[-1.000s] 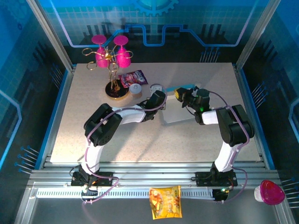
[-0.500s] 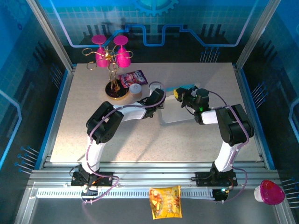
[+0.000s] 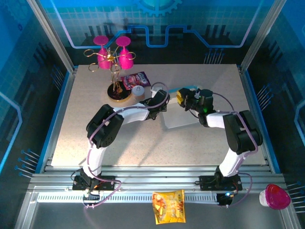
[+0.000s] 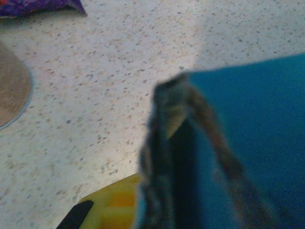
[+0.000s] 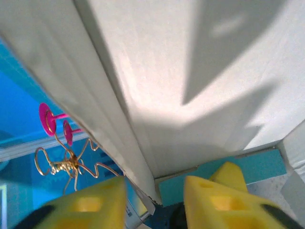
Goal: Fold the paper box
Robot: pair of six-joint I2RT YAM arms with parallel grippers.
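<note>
In the middle of the top view, the left gripper (image 3: 161,100) pinches the edge of the paper box (image 3: 183,119). The right gripper (image 3: 181,98) is open beside it.

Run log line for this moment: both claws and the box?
left claw: shut on paper box blue edge | right claw: open at whitish panel crease | fold: unfinished, box mid-table

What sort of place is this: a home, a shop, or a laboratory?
Most likely a robot laboratory cell: a speckled beige table enclosed by aluminium frame posts and blue circuit-patterned panels, with two white-and-black robot arms bolted at its near edge.
</note>
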